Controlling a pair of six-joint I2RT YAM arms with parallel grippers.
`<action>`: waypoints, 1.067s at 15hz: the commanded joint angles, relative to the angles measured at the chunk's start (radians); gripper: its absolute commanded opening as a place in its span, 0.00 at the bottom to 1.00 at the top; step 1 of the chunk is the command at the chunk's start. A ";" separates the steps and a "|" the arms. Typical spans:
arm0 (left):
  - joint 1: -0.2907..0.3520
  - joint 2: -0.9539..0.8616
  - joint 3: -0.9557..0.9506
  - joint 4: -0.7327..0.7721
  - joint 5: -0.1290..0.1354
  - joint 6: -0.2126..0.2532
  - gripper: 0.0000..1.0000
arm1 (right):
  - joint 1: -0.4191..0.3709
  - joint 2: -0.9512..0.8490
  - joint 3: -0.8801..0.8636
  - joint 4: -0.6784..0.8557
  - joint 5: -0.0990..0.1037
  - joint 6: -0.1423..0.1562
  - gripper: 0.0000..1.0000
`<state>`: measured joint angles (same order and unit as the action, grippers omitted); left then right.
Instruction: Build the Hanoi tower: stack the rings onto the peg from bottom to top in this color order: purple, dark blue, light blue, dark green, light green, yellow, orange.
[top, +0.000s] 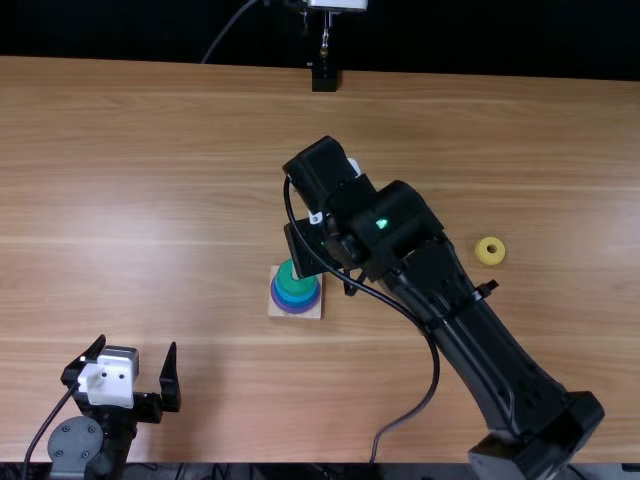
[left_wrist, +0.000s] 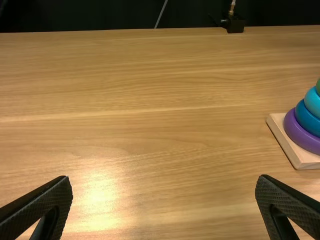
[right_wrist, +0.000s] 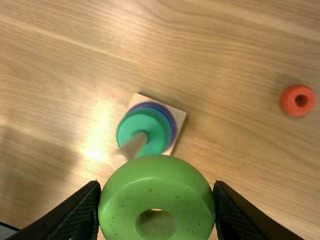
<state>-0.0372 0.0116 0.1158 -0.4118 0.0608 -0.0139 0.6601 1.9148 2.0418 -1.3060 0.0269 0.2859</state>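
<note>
Wood-grained counter (top: 150, 180) here, and near the stacked tower (top: 295, 286) the right gripper (top: 316, 250) is clutching the light green ring (right_wrist: 157, 185), while the left gripper (top: 137, 343) gapes wide.

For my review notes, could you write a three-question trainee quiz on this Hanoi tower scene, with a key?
1. Fill in the colour: the right hand holds a ____ ring.
2. True or false: the left hand is closed on a ring.
3. Which two rings lie loose on the table?

Key:
1. Light green.
2. False; its fingers are apart with nothing between them.
3. The yellow ring and the orange ring.
</note>
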 joint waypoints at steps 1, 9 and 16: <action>0.010 -0.012 -0.116 -0.039 0.026 0.012 1.00 | 0.018 0.012 0.040 0.000 0.012 0.003 0.00; 0.010 -0.012 -0.116 -0.039 0.024 0.012 1.00 | 0.053 0.092 0.095 -0.002 0.012 0.007 0.00; 0.010 -0.012 -0.116 -0.039 0.026 0.012 1.00 | 0.049 0.132 0.080 -0.006 0.014 -0.001 0.00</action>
<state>-0.0376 0.0116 0.1158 -0.4118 0.0612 -0.0143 0.7052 2.0106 2.1025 -1.3109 0.0277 0.2867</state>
